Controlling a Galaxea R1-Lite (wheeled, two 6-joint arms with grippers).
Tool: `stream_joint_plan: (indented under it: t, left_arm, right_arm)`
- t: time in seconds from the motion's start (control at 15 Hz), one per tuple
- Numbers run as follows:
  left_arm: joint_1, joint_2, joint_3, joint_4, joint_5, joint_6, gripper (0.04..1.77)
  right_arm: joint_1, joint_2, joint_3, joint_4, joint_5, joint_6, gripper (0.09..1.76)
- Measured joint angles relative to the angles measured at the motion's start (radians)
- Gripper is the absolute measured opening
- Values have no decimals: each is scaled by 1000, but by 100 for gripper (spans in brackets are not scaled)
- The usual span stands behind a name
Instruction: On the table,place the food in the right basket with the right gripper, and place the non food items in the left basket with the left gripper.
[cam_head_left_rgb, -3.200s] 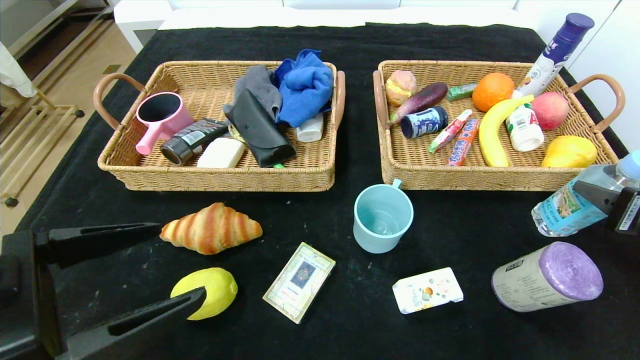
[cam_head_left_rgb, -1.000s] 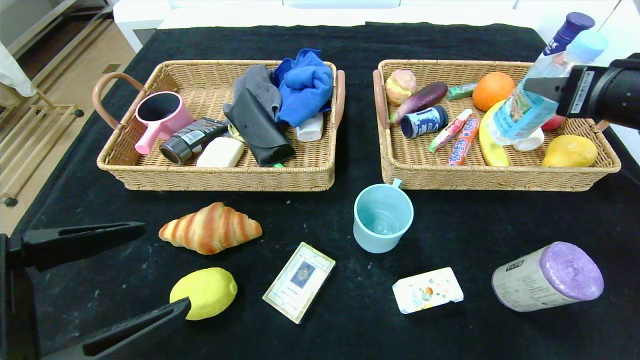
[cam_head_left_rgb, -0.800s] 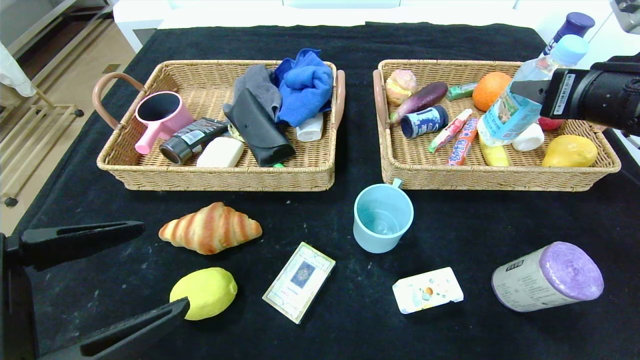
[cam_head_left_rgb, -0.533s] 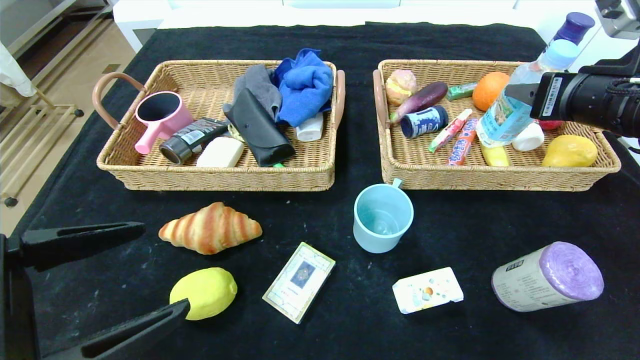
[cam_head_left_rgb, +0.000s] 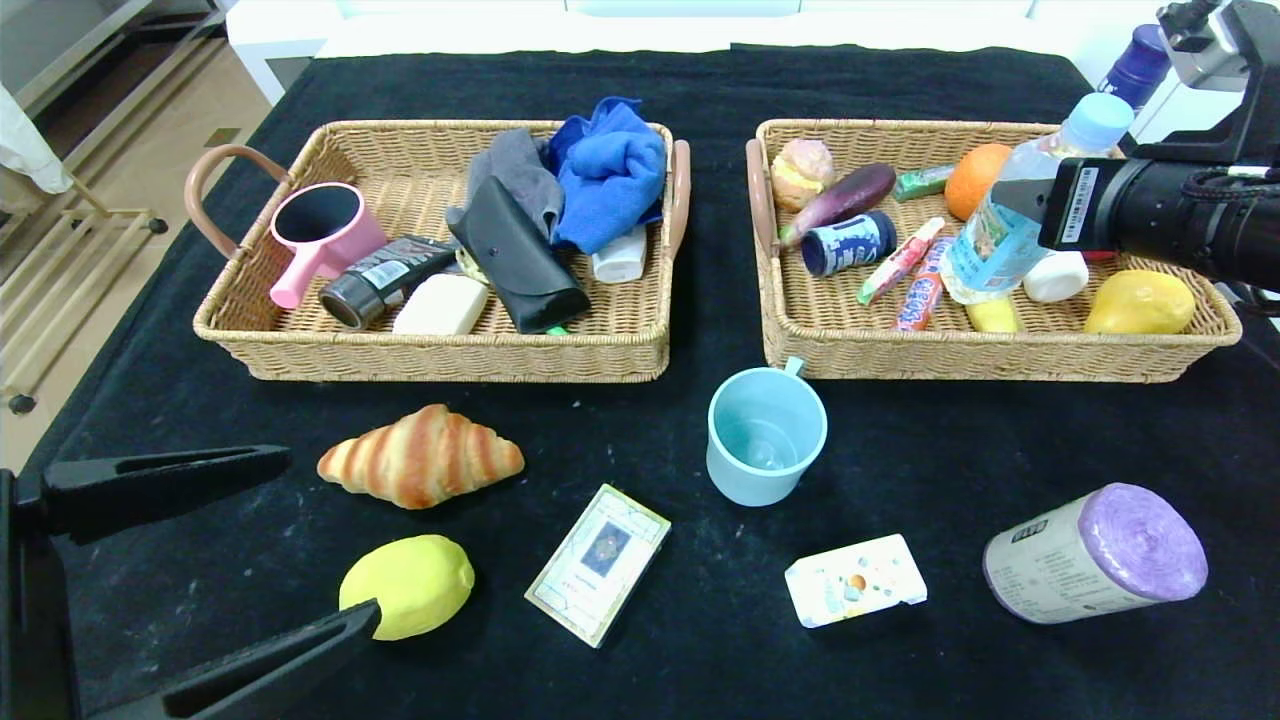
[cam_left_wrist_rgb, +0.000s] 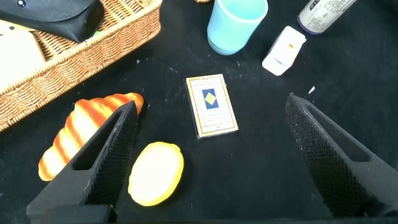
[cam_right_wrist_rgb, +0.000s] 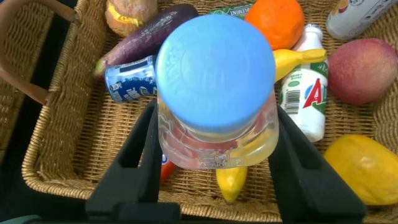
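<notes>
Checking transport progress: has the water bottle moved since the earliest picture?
Yes. The water bottle, between the right gripper's fingers, went from the table's right edge up and leftward; it is now held above the right basket.

golden striped croissant (cam_head_left_rgb: 421, 456), yellow lemon (cam_head_left_rgb: 407, 585), pale blue mug (cam_head_left_rgb: 765, 434), purple roll (cam_head_left_rgb: 1097, 553).

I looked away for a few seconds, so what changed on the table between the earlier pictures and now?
The right gripper carried the water bottle from the table's right edge up over the right basket and holds it above the food; the bottle still sits between its fingers. The left gripper stayed open near the lemon. Everything else on the table kept its place.
</notes>
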Motion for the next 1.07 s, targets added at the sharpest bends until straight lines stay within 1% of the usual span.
stream_joint_plan:
  t: [0.13,0.27,0.53,0.67,0.8,1.07]
  left_arm:
    - [0,-1,0,0,-1,0,172]
    - [0,-5,0,0,-1,1,172]
    - [0,-6,1,0,0,7,172]
    - [0,-7,2,0,-1,8,172]
    - [0,-7,4,0,-1,8,172]
    - [0,-5,7,1,-1,20,172]
  right_arm:
    - [4,-1,-1,-3,0,5,124]
    - [2,-2,-1,-1,0,6,135]
    - [19,-11,1,7,1,6,149]
    - [23,-19,5,22,-13,6,154]
    - [31,-41,11,84,-26,6,158]
    - [63,-127,20,285,-37,15,163]
